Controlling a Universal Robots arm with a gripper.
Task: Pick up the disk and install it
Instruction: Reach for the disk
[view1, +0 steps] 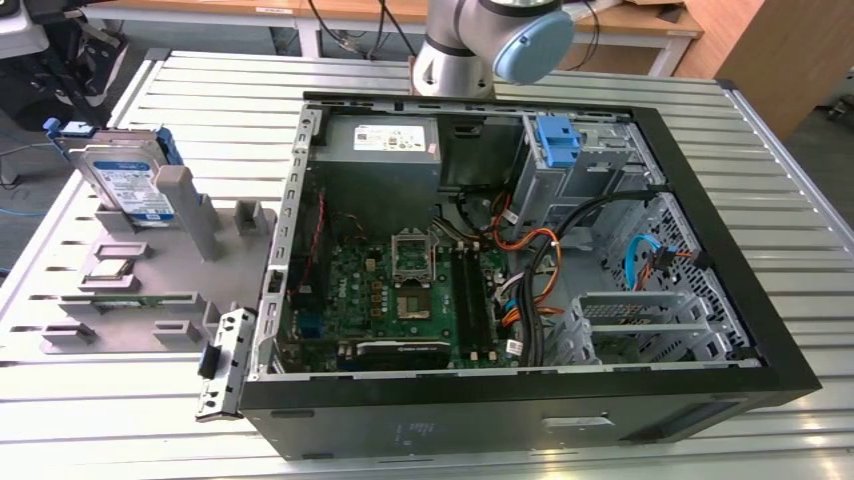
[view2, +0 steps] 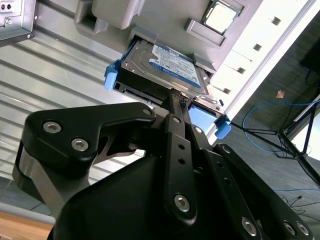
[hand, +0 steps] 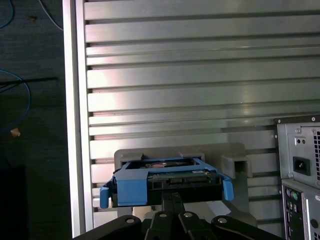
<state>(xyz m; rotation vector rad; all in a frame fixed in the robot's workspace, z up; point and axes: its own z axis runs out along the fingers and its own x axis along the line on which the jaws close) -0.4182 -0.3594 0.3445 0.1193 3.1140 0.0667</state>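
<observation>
The disk (view1: 124, 182) stands on edge in a slot of the grey holder (view1: 150, 292), at the exterior view's left, with its white-and-blue label facing outward and the blue tabs of its carrier at the upper end. In both wrist views the same end of the disk (view2: 165, 67) (hand: 165, 181) faces the camera, with its connector edge and the two blue tabs at either side. The gripper (view2: 179, 100) (hand: 172, 197) lines up with the middle of that edge. Its fingers (view2: 173, 107) look drawn close together, with nothing between them, and whether their tips touch the disk's edge I cannot tell. The arm (view1: 481, 40) rises behind the open computer case (view1: 534, 402) and runs out of the exterior view's top. The holder sits on the slatted metal bench (view1: 120, 440), just beside the case, and a small square chip (view1: 112, 268) lies on it near the disk. Inside the case, a blue bracket (view1: 558, 140) sits in the drive cage at the far corner, next to the grey power supply (view1: 382, 150). By my judgement the task is at its very start: the disk is not lifted or gripped, so both the pick-up and the installing in the case are left to do.
</observation>
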